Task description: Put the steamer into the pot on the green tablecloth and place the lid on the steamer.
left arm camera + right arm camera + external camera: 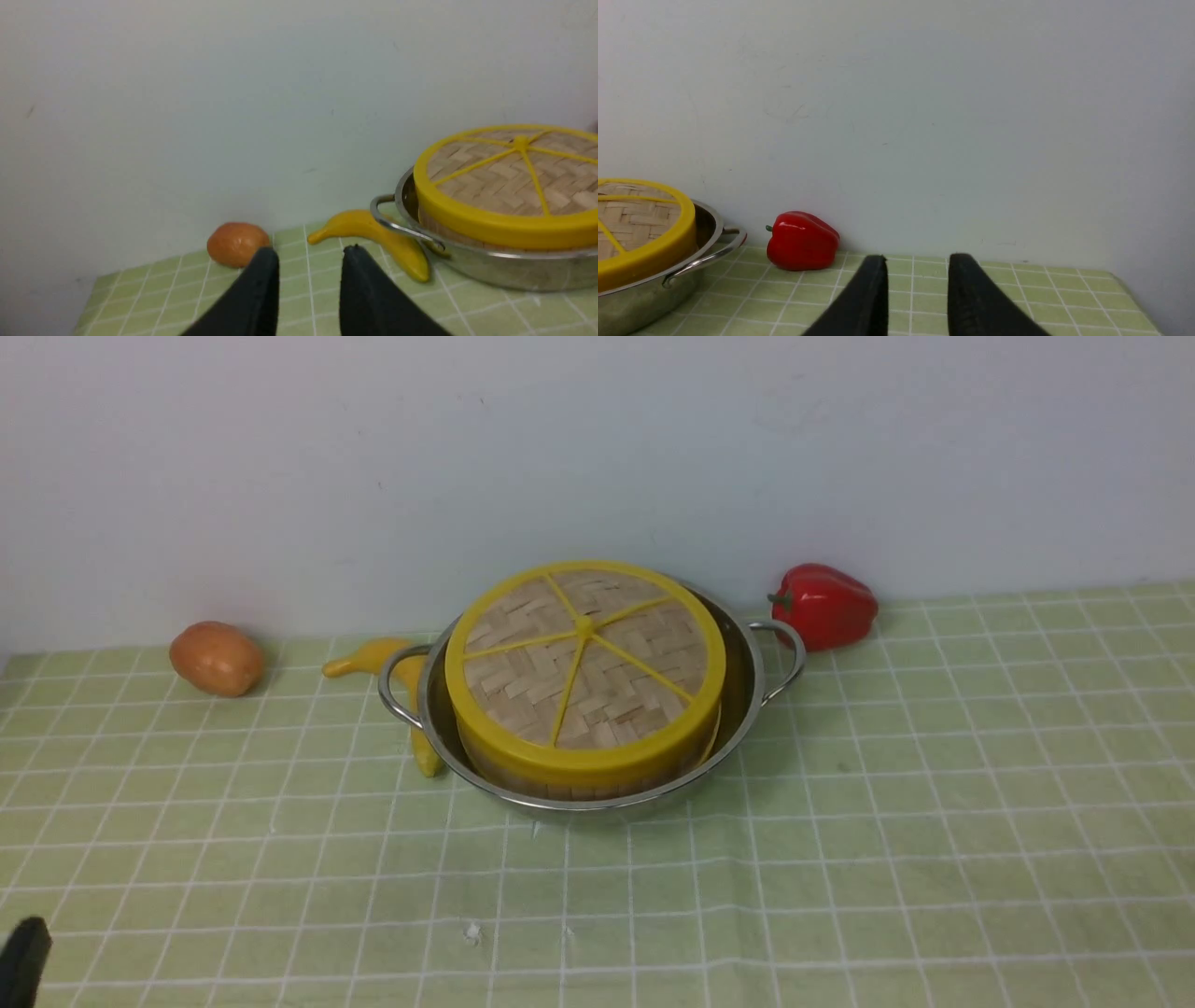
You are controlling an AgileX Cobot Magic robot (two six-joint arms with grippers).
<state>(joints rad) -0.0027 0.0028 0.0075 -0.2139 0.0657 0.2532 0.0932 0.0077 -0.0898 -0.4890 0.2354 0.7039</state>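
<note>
The pale green checked tablecloth [915, 859] lies on the counter, bare along its near side. On it, the wide, shiny steel pot [597, 805] points its loop handles left and right. Inside sits the round bamboo steamer [588, 791], topped by the yellow-rimmed woven lid [523, 686]. The red bell pepper [823, 607] stands near the right handle; the curved yellow banana [373, 656] lies by the left one; the brown oval potato-like item [217, 659] rests farther left. Left claw [310, 261] and right claw [917, 268] stand apart, holding nothing.
</note>
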